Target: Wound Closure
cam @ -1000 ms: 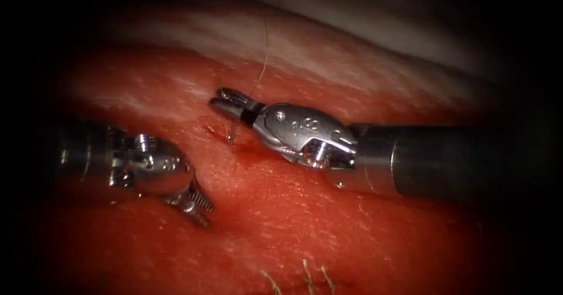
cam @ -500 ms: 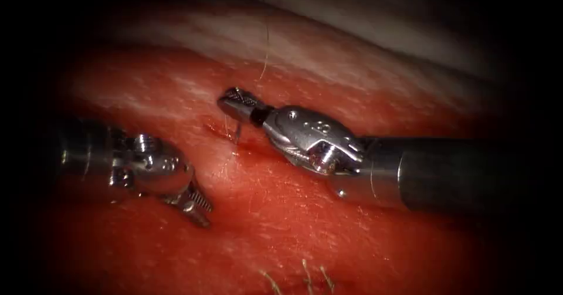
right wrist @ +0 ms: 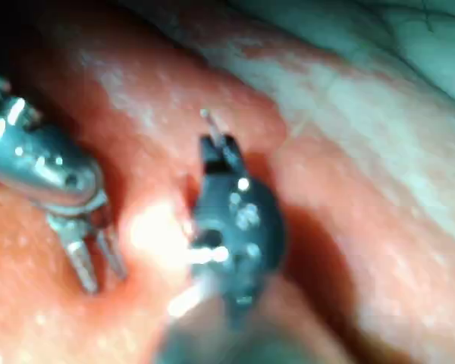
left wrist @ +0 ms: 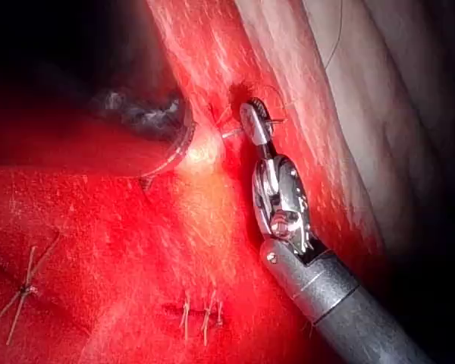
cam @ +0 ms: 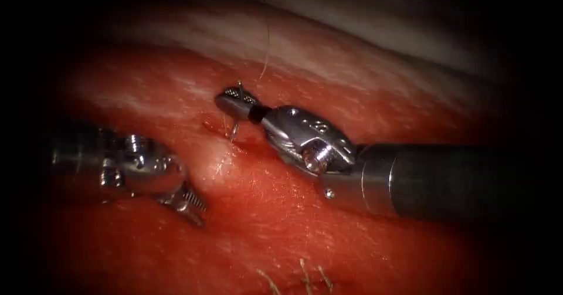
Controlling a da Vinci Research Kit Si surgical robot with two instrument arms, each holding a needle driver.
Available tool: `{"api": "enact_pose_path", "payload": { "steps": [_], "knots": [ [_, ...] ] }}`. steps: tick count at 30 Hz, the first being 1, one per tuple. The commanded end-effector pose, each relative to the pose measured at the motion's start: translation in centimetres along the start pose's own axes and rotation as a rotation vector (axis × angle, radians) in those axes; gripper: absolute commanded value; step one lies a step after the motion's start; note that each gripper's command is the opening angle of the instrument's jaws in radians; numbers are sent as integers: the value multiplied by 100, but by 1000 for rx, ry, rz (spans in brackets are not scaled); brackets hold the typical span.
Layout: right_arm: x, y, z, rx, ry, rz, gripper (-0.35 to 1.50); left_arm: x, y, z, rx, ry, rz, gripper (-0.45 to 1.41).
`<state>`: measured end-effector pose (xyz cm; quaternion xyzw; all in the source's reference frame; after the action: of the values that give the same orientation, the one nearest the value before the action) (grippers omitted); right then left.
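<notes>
Right tool (cam: 234, 102) clenched on needle (cam: 234, 128) near its upper part, just above cut (cam: 220, 132); needle lower part goes down into tissue (cam: 275, 213) at cut, short end sticks out above jaws. Thread (cam: 267, 48) runs up from jaws over pale tissue. Left tool (cam: 192, 204) on left of cut, jaws parted, holding nothing, tips pressing on tissue. Old stitches (cam: 305, 274) near lower edge

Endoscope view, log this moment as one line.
right hand: shut on needle, in tissue | left hand: open, holds nothing
</notes>
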<state>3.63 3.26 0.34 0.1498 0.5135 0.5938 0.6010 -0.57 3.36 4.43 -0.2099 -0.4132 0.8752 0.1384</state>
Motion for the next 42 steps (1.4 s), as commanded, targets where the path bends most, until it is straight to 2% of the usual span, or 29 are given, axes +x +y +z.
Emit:
{"api": "enact_pose_path", "payload": {
  "steps": [1,21,28,33,42],
  "knots": [
    [1,-4,9,9,0,16,-35,0,-2,10,-1,0,-3,14],
    [-7,-15,11,47,-25,205,-35,-11,-15,17,0,10,-6,14],
    [-13,-26,13,79,-42,318,-35,-14,-19,19,2,11,-10,14],
    [-21,-38,16,104,-83,458,-35,-14,-19,19,1,11,-10,13],
    [-33,-53,8,80,-140,603,-35,-14,-20,18,1,11,-10,13]
  ]
}}
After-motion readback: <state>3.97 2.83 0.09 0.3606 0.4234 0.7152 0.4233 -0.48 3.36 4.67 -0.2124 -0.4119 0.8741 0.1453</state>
